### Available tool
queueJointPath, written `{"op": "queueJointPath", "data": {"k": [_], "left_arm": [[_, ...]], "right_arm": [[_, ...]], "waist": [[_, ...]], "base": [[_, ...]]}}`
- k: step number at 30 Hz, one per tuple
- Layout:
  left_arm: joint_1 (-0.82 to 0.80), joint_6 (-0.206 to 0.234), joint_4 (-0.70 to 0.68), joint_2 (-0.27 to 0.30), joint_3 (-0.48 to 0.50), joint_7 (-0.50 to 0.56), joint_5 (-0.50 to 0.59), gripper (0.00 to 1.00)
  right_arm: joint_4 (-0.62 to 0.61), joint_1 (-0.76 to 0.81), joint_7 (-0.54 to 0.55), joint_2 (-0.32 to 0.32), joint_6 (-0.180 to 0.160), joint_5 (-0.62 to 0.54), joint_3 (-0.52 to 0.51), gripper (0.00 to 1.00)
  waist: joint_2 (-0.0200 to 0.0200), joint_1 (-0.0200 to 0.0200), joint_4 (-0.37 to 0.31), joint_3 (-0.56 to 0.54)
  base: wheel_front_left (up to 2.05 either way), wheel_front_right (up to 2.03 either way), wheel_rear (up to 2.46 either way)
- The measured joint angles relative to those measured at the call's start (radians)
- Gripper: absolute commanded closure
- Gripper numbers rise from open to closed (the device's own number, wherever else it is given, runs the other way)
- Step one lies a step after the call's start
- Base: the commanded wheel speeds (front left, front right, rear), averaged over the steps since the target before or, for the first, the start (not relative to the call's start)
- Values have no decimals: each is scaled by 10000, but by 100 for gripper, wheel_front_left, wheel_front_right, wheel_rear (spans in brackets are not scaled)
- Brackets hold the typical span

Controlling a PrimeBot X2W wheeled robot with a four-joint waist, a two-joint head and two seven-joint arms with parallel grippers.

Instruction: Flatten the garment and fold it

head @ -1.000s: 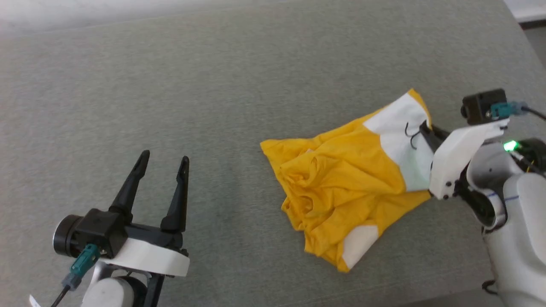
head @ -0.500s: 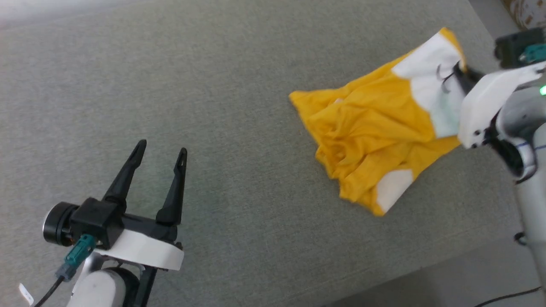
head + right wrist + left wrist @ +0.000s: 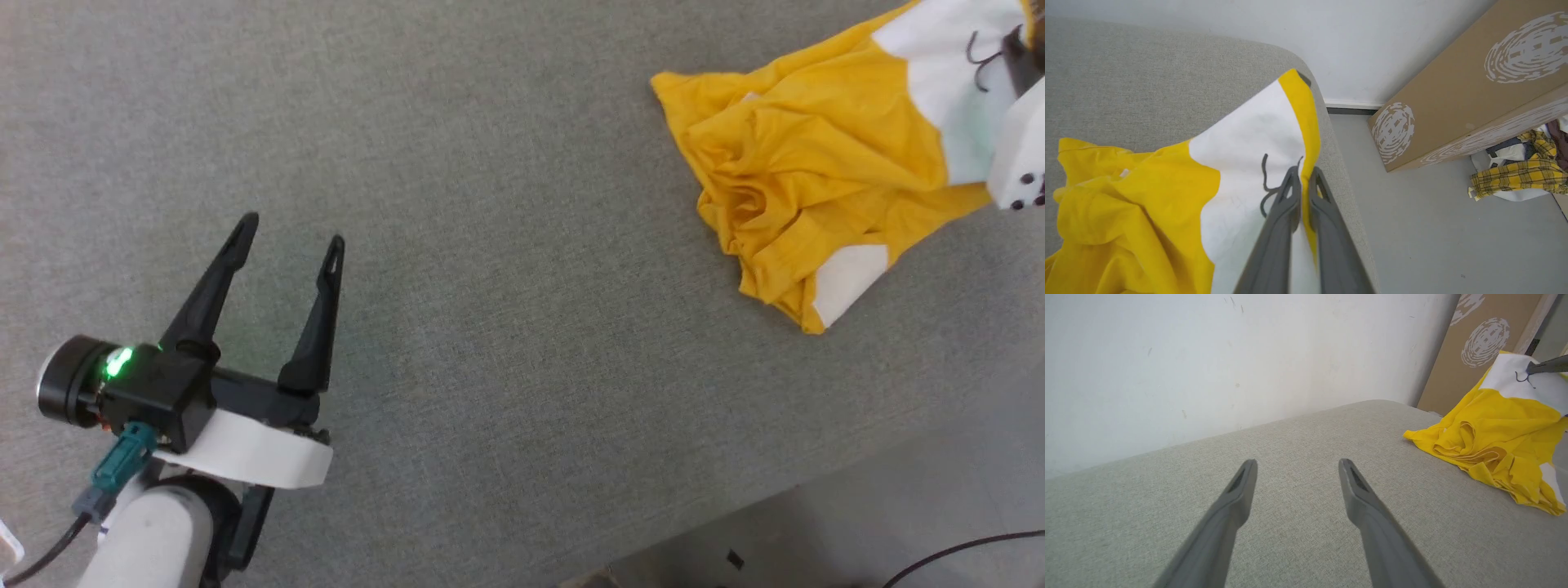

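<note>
You have: grey padded surface (image 3: 490,204); crumpled yellow garment (image 3: 816,155) lying near its right corner; left gripper (image 3: 290,231), fingers spread wide, empty, well apart from it; right gripper (image 3: 1304,171), pinched onto its white patch.

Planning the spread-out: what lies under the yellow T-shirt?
The grey cushion lies under the T-shirt, whose white corner the right tool pinches. Whatever is beneath the bunched folds is covered.

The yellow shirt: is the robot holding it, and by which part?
The right end effector pinches the yellow shirt at its white patch, beside the black line marks; the left end effector is open.
</note>
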Motion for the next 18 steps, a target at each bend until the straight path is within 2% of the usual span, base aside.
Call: {"op": "queueJointPath", "data": {"k": [11, 16, 18], "left_arm": [[-710, -169, -431, 274, -148, 360, 180, 0], [-841, -174, -525, 347, -176, 499, 251, 0], [-905, -174, -569, 372, -180, 527, 261, 0]], "right_arm": [[932, -559, -876, -255, 0, -905, -1264, 100], [1463, -846, -1131, -121, 0, -1383, -1981, 100], [1687, -918, -1223, 42, 0, -1546, -2217, 96]], "waist": [[0, 0, 149, 1012], [0, 0, 299, 1426], [0, 0, 352, 1569]], "base": [[0, 0, 0], [0, 0, 0], [0, 0, 0]]}}
